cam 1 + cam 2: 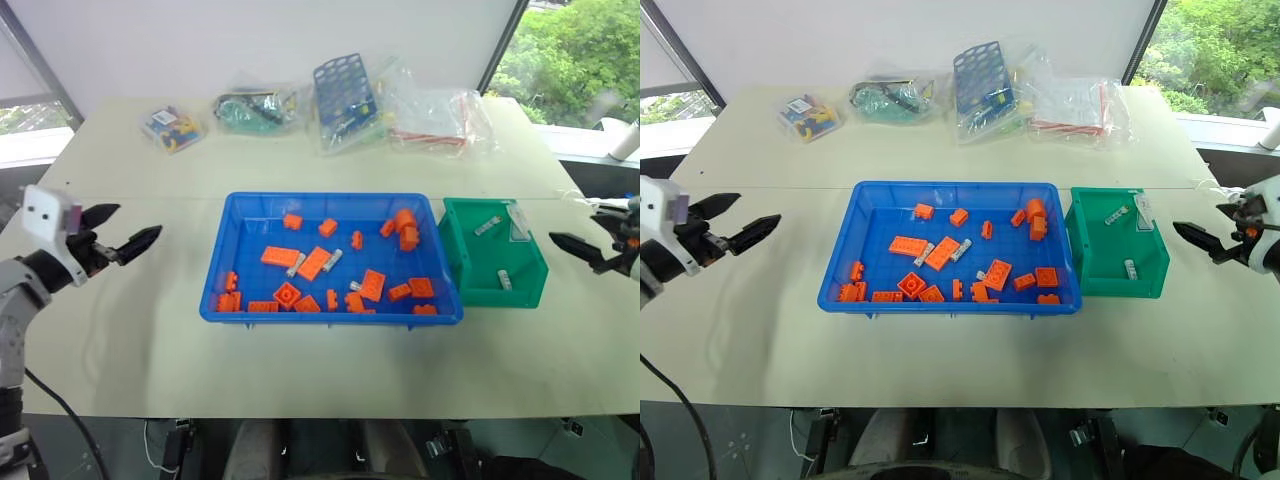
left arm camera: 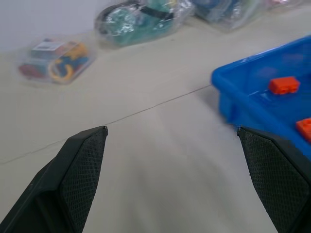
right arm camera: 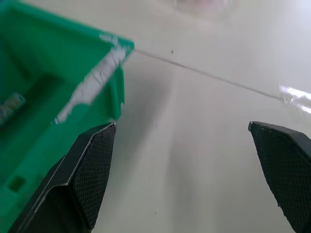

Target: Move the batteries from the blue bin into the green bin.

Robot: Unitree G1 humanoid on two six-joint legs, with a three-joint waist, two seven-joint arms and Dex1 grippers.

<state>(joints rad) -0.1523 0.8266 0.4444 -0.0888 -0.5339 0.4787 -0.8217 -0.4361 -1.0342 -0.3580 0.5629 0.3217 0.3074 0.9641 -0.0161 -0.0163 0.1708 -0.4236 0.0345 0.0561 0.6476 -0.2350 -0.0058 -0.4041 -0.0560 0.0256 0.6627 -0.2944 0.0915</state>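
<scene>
The blue bin lies mid-table, holding orange bricks and three silver batteries among them. Touching its right side is the green bin, with two batteries inside. My left gripper hovers open and empty above the table, well left of the blue bin and pointing toward it. My right gripper is open and empty just right of the green bin. In the right wrist view, the green bin's corner sits beside one finger.
Along the table's far side lie clear bags of parts and a blue perforated rack. Bare tabletop surrounds both bins at the front and sides. The table's front edge runs well in front of the bins.
</scene>
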